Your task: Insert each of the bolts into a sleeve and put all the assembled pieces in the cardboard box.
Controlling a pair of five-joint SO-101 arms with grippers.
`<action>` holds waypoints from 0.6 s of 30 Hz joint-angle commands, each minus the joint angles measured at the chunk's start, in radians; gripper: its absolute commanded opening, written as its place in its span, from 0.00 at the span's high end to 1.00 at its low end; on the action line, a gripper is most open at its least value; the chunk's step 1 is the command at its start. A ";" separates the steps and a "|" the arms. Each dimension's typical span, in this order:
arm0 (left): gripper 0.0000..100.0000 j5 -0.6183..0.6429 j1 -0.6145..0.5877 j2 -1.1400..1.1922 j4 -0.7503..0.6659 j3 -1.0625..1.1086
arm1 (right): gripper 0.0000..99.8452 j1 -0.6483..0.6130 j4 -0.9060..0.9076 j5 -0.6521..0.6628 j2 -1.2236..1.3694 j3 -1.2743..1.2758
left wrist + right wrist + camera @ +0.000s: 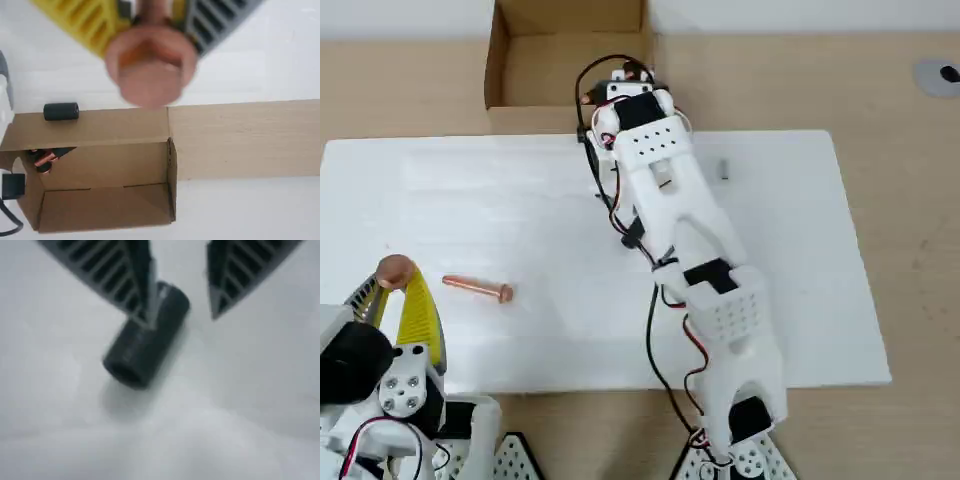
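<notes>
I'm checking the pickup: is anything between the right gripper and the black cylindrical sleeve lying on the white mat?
Nothing visible. The black cylindrical sleeve lies bare on the white mat at the tips of the open right gripper, and one finger overlaps its end.

A robotics lab or workshop: two small wired arms (720,310) mounted at a wooden bench (910,200) with a white board (520,200) on it.

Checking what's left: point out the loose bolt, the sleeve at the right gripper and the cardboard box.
loose bolt (477,288), high view, mid-shaft.
sleeve (142,347), right wrist view, side wall.
cardboard box (497,60), high view, left wall.
</notes>
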 commanded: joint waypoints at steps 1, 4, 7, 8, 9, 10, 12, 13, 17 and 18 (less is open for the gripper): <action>1.00 0.000 0.008 -0.001 -0.021 0.002 | 0.88 -0.016 0.037 -0.003 -0.008 -0.004; 1.00 0.002 0.008 -0.004 -0.021 0.002 | 0.88 -0.016 0.037 -0.005 -0.007 -0.007; 1.00 0.002 0.008 -0.004 -0.020 0.002 | 0.88 -0.016 0.035 -0.005 -0.002 -0.001; 1.00 0.002 0.008 -0.004 -0.020 0.002 | 0.88 -0.015 0.035 -0.006 -0.002 -0.001; 1.00 0.003 0.008 -0.004 -0.020 0.002 | 0.88 -0.015 0.035 -0.008 -0.002 -0.001; 1.00 0.003 0.008 -0.004 -0.020 0.002 | 0.88 -0.015 0.037 -0.011 -0.002 -0.001; 1.00 0.003 0.008 -0.004 -0.020 0.002 | 0.88 -0.015 0.038 -0.012 -0.002 0.001; 1.00 0.003 0.008 -0.004 -0.020 0.002 | 0.88 -0.015 0.040 -0.012 -0.002 0.002; 1.00 0.002 0.008 -0.007 -0.023 0.041 | 0.88 -0.012 0.041 -0.008 -0.008 0.059; 1.00 0.002 0.008 -0.007 -0.021 0.046 | 0.88 -0.012 0.041 -0.006 -0.008 0.079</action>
